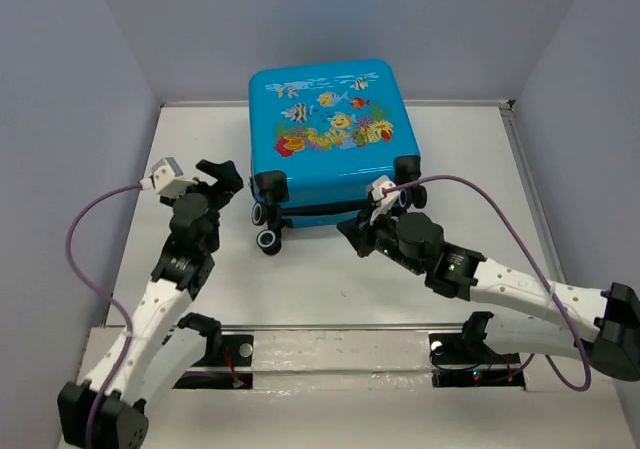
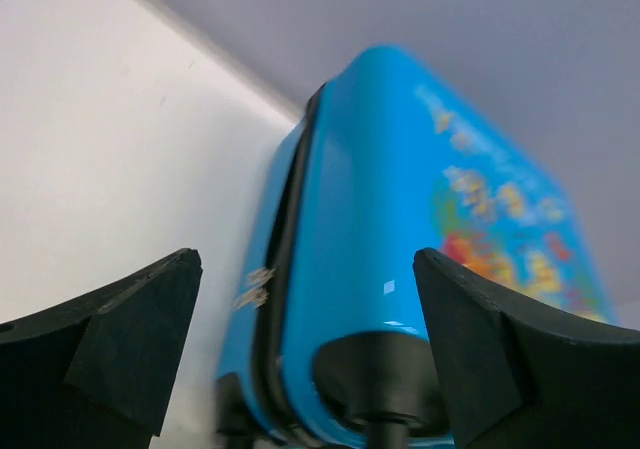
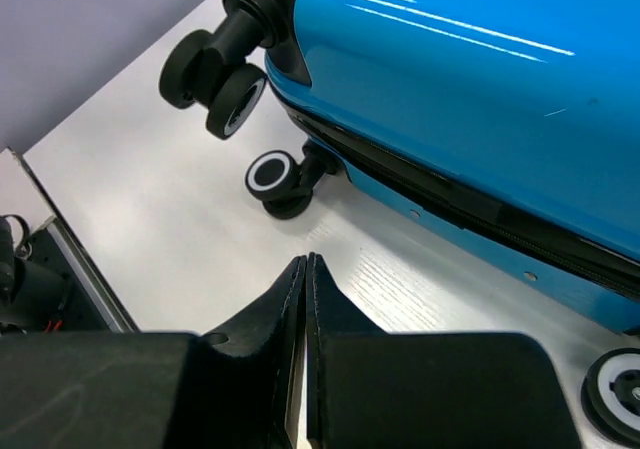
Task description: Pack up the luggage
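The luggage (image 1: 330, 119) is a bright-blue hard-shell suitcase with a fish print. It lies flat and closed at the back of the white table, its wheels (image 1: 268, 239) facing the arms. My left gripper (image 1: 222, 177) is open just left of the case's near-left corner. In the left wrist view that gripper (image 2: 305, 259) frames the blue shell (image 2: 400, 219) and a black wheel mount, touching neither. My right gripper (image 1: 352, 231) is shut on nothing, well above the table in front of the zipper side (image 3: 480, 89). Its tips (image 3: 307, 259) sit a little short of a wheel (image 3: 272, 176).
Grey walls close in the table on the left, back and right (image 1: 560, 89). A raised rim (image 1: 520, 159) runs along the table's right side. The arm bases and a metal plate (image 1: 330, 354) sit at the near edge. Purple cables (image 1: 500, 219) loop off both wrists.
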